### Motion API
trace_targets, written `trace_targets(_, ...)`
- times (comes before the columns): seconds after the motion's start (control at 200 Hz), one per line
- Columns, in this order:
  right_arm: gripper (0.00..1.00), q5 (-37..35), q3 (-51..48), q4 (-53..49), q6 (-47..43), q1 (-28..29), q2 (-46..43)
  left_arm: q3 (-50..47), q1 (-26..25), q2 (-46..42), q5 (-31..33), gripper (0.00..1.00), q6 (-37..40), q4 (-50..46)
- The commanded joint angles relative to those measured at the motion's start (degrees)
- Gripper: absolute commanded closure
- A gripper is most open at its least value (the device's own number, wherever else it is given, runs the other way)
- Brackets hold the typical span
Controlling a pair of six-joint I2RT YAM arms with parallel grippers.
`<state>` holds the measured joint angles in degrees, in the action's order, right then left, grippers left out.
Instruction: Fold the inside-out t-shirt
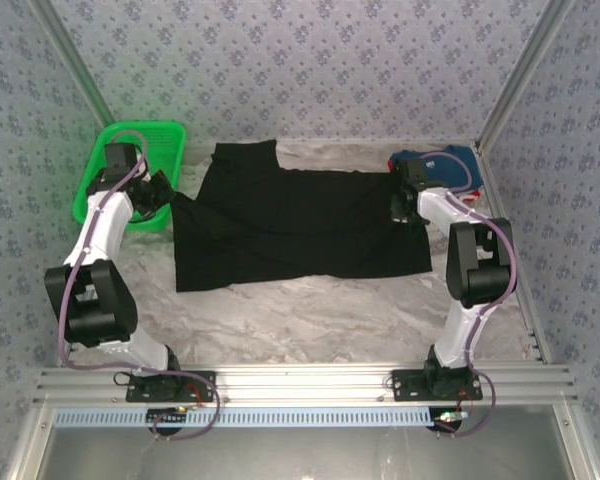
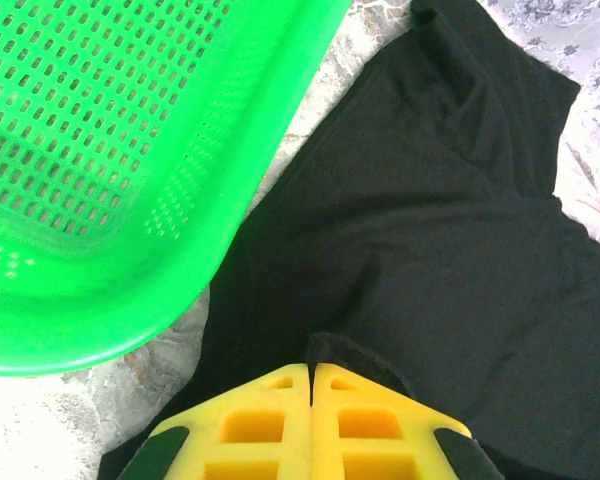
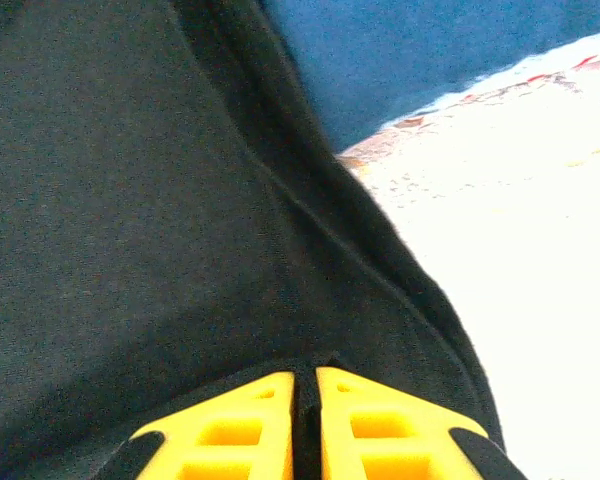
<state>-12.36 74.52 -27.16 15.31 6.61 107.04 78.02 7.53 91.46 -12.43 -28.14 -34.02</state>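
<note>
Where the green basket [image 1: 92,185] sits at the far left of the table [image 1: 310,310], the left gripper [image 2: 311,375] is just right of its wall. Its jaws are closed on a bunched pinch of the inside-out t-shirt [image 1: 290,225] at the left edge. The shirt lies spread black and flat, running rightward from the basket. Well right of the basket, the right gripper [image 3: 305,378] is clamped on the shirt's right edge, just beside a blue garment [image 1: 450,160].

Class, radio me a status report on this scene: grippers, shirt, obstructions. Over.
Left gripper shut on t-shirt, left edge. Right gripper shut on right edge. Green basket close left, blue shirt close right.
</note>
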Motion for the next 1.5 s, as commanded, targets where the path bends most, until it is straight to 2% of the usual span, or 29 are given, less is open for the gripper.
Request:
trace_targets(0.0,0.86,-3.9,0.0,-3.3,-2.0,-1.9,-1.6,2.0,-0.1,1.1,0.7,1.0,-0.7,2.1)
trace_targets(0.24,0.86,-3.5,-0.8,-2.5,-1.2,-2.6,-0.9,3.0,-2.0,5.6,0.9,1.0,-1.1,4.3)
trace_targets(0.425,0.84,-5.4,0.8,-2.0,-1.0,-2.7,1.5,9.6,-5.3,13.5,2.3,1.0,-1.3,4.1)
trace_targets(0.565,0.76,-5.6,3.5,-1.8,-0.6,-2.6,4.1,14.2,-5.9,18.6,4.9,1.0,-1.4,3.0)
trace_targets(0.66,0.65,-4.7,4.8,-1.9,-0.6,-2.5,3.3,16.0,-5.8,20.3,7.1,1.0,-0.9,2.3)
trace_targets(0.789,0.57,-3.8,4.6,-3.0,-0.7,-2.5,0.4,16.5,-5.7,20.0,9.3,0.92,0.0,2.7)
trace_targets(0.909,0.52,-2.9,1.9,-3.3,-0.6,-2.5,-4.6,16.0,-5.6,18.0,10.8,0.74,0.7,3.2)
trace_targets(1.024,0.41,-1.2,-1.4,-2.8,-0.8,-2.5,-9.6,14.6,-5.6,15.3,11.2,0.59,1.1,3.9)
trace_targets(1.104,0.37,0.2,-2.7,-3.1,-0.7,-2.4,-12.1,11.9,-5.6,12.6,10.3,0.53,0.3,4.5)
trace_targets(1.189,0.36,3.0,-4.6,-2.9,-0.4,-1.8,-14.9,5.6,-6.0,7.8,6.2,0.5,-2.0,7.9)
trace_targets(1.369,0.36,16.5,-13.5,-3.2,4.1,-0.8,-18.2,-16.8,-8.5,-5.7,-1.8,0.48,-10.2,19.5)
trace_targets(1.494,0.4,17.0,-16.8,-3.5,6.4,-1.9,-16.7,-28.7,-11.5,-11.2,-2.4,0.48,-11.4,22.2)
